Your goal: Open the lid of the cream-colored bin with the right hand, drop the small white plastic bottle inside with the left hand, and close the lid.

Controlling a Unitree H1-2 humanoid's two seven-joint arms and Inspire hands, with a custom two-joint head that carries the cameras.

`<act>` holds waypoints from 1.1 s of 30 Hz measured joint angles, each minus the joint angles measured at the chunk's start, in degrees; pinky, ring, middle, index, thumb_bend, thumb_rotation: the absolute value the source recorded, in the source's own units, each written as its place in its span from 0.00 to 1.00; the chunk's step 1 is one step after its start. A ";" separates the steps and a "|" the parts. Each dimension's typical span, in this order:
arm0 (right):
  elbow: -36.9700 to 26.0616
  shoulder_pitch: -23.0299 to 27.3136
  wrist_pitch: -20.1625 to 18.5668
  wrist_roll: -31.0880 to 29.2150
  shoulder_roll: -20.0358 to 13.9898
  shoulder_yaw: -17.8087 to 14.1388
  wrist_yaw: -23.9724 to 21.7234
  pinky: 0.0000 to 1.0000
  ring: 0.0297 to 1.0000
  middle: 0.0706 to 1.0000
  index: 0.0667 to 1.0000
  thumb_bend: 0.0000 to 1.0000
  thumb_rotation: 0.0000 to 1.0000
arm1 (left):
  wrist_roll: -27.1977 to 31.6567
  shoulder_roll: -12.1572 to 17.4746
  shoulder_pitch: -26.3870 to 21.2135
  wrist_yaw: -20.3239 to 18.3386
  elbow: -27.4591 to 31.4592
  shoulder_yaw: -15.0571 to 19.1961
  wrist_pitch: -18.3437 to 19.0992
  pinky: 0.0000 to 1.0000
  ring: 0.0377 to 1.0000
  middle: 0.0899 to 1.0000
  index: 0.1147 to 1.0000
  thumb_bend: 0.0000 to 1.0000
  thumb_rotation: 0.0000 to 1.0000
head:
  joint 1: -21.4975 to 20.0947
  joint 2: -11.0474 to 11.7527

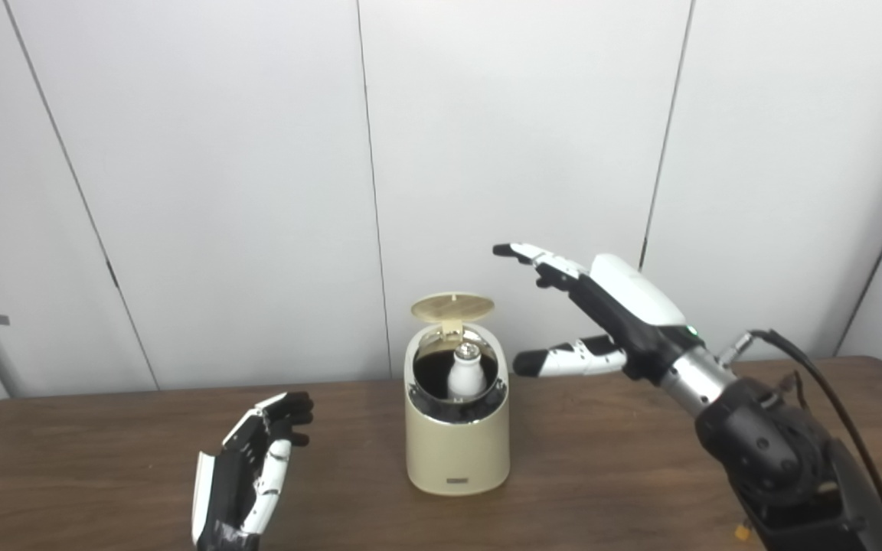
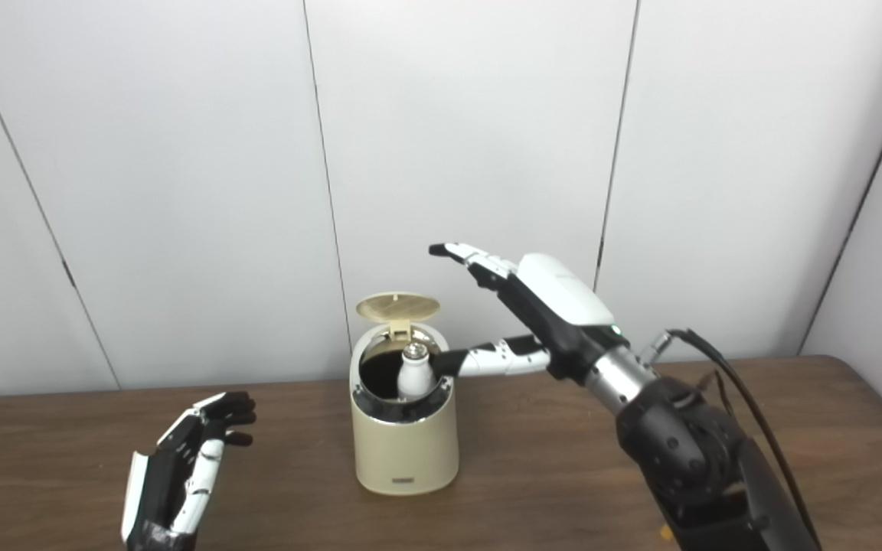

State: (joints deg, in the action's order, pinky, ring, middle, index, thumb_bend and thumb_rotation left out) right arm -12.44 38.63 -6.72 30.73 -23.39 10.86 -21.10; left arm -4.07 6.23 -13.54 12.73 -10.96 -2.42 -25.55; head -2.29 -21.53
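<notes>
Bottle is sitting in the bin; lid is waiting to be closed

Near the tabletop's (image 1: pixel 640 474) front edge, the left hand (image 1: pixel 246 478) is idling, fingers released and empty. Mid-table, the small white plastic bottle (image 1: pixel 465 371) is standing inside the cream-colored bin (image 1: pixel 456 444). Beyond, the right hand (image 1: pixel 602 306) is hovering, fingers spread, beside the upright lid (image 1: pixel 452 306): likely best pressed down gently from above.

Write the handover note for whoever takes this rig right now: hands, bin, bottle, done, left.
Left hand: open, empty, raised over the table, left of the bin.
Right hand: open, raised to the right of the lid, holding nothing.
Cream-colored bin: upright mid-table, lid up.
Small white plastic bottle: standing inside the bin.
Done: lid opened, bottle dropped in.
Left: close the lid.
</notes>
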 measured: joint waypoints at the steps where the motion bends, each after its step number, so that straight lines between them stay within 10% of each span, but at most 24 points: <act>1: 0.65 1.31 -0.07 0.69 -0.14 0.74 -1.08 0.82 0.95 0.93 0.91 0.97 0.91 | -0.08 -0.06 -0.10 0.01 -0.06 -0.06 0.00 0.60 0.69 0.69 0.68 0.39 0.75 | 0.00 0.00; 12: 7.00 9.01 -0.61 4.92 -0.95 6.22 -8.65 0.98 1.00 0.90 0.88 1.00 0.89 | -2.19 -0.10 -1.03 0.10 -0.66 -0.77 0.00 0.62 0.70 0.69 0.67 0.43 0.78 | 0.09 0.17; 33: 12.65 12.08 0.05 6.67 -0.65 10.19 -12.12 0.96 0.96 0.86 0.82 1.00 0.95 | -2.61 -0.42 -1.05 0.20 -0.40 -0.99 0.00 0.61 0.70 0.70 0.68 0.42 0.80 | 0.00 -0.26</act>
State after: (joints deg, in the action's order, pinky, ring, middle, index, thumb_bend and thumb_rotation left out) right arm 0.22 50.70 -6.67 37.40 -24.04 21.04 -33.22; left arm -6.68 5.81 -14.59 12.94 -11.36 -3.41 -25.55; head -2.29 -21.80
